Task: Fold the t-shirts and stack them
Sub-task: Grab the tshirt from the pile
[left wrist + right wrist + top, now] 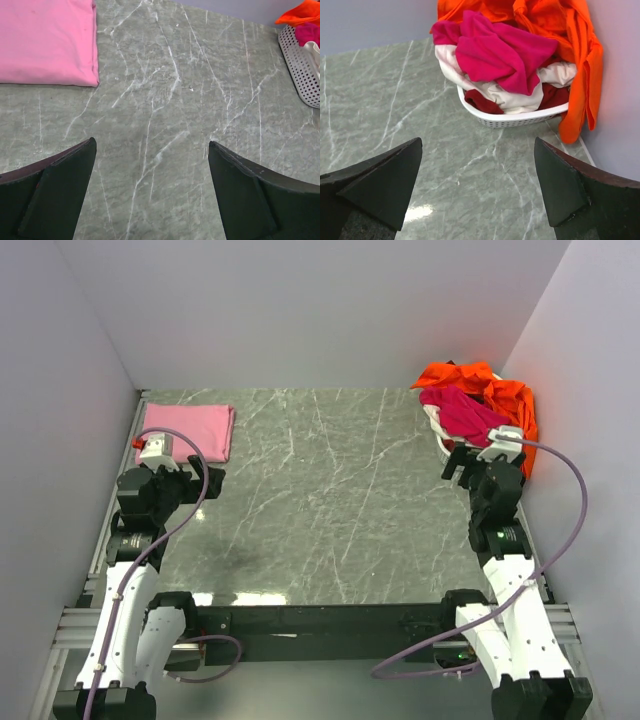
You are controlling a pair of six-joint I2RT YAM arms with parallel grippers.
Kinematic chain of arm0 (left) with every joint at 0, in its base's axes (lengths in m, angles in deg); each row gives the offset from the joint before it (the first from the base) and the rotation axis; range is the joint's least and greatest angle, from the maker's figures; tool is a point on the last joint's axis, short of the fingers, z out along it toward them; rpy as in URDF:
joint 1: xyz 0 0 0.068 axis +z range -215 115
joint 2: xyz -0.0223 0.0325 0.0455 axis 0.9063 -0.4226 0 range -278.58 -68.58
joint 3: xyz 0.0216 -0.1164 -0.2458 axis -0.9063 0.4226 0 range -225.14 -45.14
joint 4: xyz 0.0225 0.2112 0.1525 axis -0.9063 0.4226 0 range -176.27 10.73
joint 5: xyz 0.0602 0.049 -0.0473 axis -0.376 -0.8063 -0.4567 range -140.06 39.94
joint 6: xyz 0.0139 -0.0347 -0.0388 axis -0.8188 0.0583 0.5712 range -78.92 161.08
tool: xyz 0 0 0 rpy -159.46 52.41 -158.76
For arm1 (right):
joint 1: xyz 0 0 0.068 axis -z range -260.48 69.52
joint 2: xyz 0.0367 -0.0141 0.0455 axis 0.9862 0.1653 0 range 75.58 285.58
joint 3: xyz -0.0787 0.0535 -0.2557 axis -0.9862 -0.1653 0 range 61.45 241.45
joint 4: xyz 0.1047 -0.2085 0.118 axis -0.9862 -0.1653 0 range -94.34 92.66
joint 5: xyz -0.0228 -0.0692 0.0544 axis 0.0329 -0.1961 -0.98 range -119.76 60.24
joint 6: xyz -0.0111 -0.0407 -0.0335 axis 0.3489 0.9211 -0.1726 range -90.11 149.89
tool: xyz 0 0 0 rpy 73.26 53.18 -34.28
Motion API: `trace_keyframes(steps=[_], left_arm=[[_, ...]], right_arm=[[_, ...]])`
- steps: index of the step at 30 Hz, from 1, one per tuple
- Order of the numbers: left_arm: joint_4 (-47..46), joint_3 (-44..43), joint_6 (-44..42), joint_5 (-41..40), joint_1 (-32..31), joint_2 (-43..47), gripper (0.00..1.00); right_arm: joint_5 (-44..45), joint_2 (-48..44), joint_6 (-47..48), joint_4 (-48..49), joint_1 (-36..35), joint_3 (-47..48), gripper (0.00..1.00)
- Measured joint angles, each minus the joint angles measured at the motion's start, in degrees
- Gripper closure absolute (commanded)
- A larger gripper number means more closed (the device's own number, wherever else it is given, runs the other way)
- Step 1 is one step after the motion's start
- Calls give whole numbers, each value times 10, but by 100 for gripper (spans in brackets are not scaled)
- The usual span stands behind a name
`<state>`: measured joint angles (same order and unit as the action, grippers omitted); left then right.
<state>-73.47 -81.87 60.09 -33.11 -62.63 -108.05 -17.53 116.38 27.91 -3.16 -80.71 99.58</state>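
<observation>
A folded light pink t-shirt (pixel 187 430) lies flat at the back left of the table; it also shows in the left wrist view (pixel 47 40). A bright orange t-shirt (pixel 505 395) and a magenta t-shirt (pixel 460 410) are heaped in a white basket (pixel 438 437) at the back right. In the right wrist view the magenta shirt (pixel 505 50) lies on top, the orange shirt (pixel 570 40) hangs over the basket's right side, and a dark maroon shirt (pixel 480 102) lies underneath. My left gripper (pixel 205 483) (pixel 151 150) is open and empty, near the pink shirt. My right gripper (pixel 462 465) (pixel 477 145) is open and empty, just in front of the basket.
The white basket's rim (pixel 520 120) stands against the right wall; its perforated side shows in the left wrist view (pixel 302 70). A cream cloth (pixel 515 100) lies in it among the shirts. Grey walls close the table on three sides.
</observation>
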Motion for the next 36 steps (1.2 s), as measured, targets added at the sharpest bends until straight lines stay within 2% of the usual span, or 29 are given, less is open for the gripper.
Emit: trace_keyframes(steps=[4, 11, 15, 18, 20, 22, 26, 36], left_arm=[[0, 0, 0, 1, 0, 3, 0], [0, 0, 0, 1, 0, 17, 1], [0, 0, 0, 1, 0, 17, 1], [0, 0, 0, 2, 0, 18, 1], [0, 0, 0, 1, 0, 19, 1], [0, 0, 0, 1, 0, 21, 1], [0, 0, 0, 1, 0, 24, 1], [1, 0, 0, 1, 0, 16, 1]], right_arm=[[-66, 27, 74, -25, 0, 19, 2], [-192, 124, 176, -101, 9, 128, 1], [-268, 200, 183, -134, 73, 190, 3], [-317, 286, 166, -163, 129, 283, 10], [-336, 346, 151, -170, 153, 348, 11], [-341, 394, 137, -170, 162, 396, 13], [-320, 475, 112, -183, 163, 470, 24], [-231, 695, 60, -188, 169, 662, 35]])
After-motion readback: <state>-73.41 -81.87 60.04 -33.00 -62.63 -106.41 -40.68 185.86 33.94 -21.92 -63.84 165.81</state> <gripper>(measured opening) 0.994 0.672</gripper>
